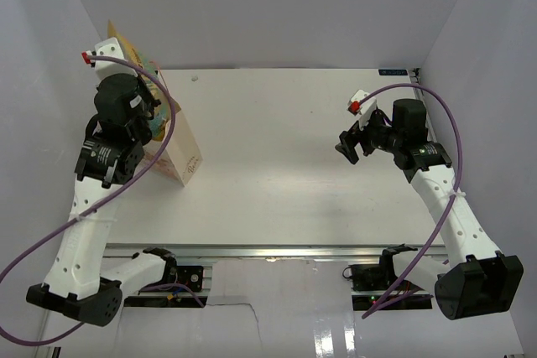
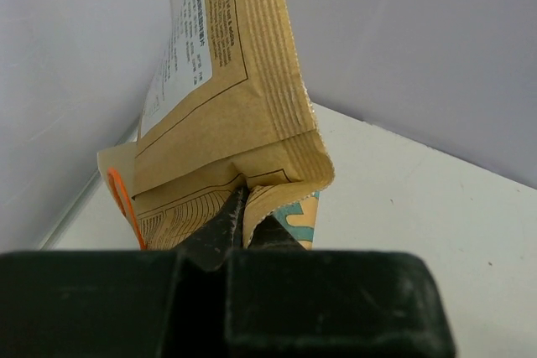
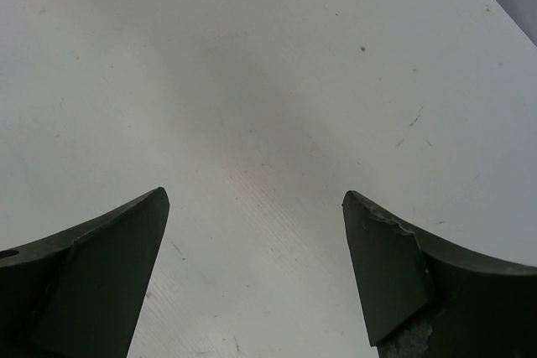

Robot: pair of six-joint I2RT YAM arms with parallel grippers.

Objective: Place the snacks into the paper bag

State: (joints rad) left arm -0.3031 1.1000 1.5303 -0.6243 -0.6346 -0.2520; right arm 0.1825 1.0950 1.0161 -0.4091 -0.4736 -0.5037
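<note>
Chip bag [image 2: 226,64], yellow-brown with teal print: held upright at the table's far-left side, its sealed edge pinched between the closed jaws of the left gripper [image 2: 246,207]. Paper bag [image 1: 179,155]: stands by the left wall, its orange handle [image 2: 117,194] just beside the gripped edge. Right gripper [image 3: 256,199]: jaws wide apart, over the table [image 1: 277,165].

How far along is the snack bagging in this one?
Nearly done, apparently: no loose snacks show on the table, though the inside of the paper bag is hidden. In hand: the left gripper is shut on an edge of the chip bag, beside an orange handle. Left: get it fully in and release. The right gripper hangs open, empty.
</note>
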